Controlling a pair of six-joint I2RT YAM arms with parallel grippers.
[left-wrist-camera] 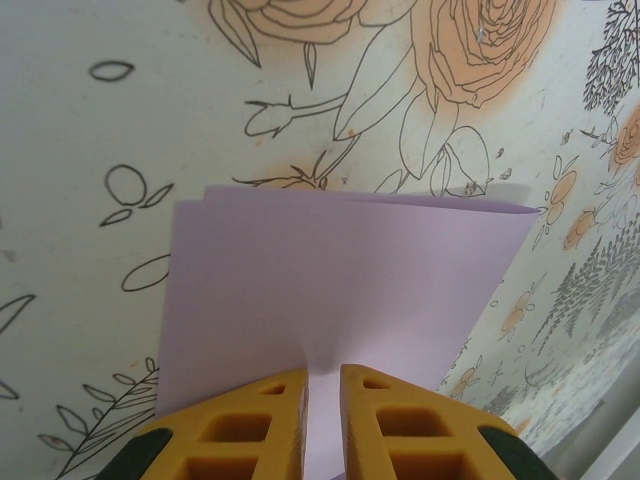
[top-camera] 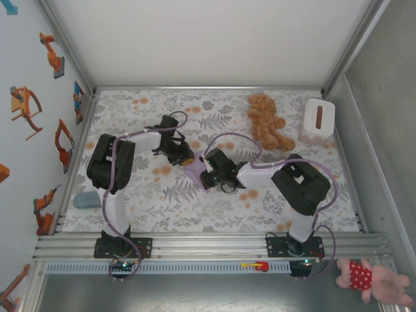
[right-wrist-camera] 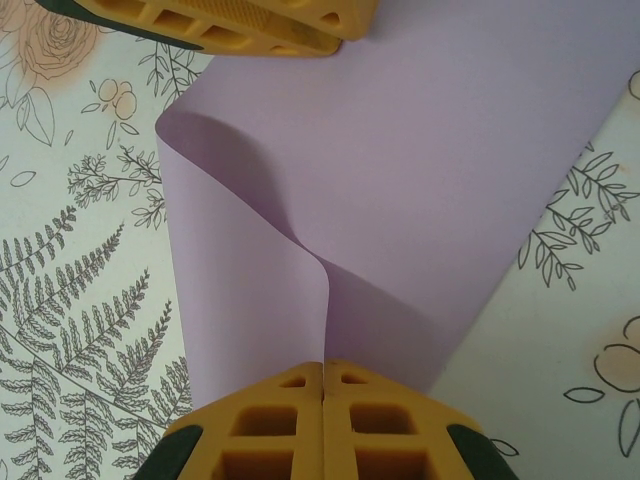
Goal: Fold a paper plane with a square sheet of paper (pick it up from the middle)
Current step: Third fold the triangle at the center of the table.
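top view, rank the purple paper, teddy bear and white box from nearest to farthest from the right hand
1. purple paper, pinched in the right hand, mid-table
2. teddy bear, back right
3. white box, back right corner

Left arm (top-camera: 110, 162) and right arm (top-camera: 299, 185) bend inward, left fingers (left-wrist-camera: 250, 425) slightly open and right fingers (right-wrist-camera: 275, 420) pinched shut, close together.

- We can read no words, numbers or brand names here.
- The stickers (top-camera: 26, 109) on the wall (top-camera: 26, 62) are pictures, not letters.
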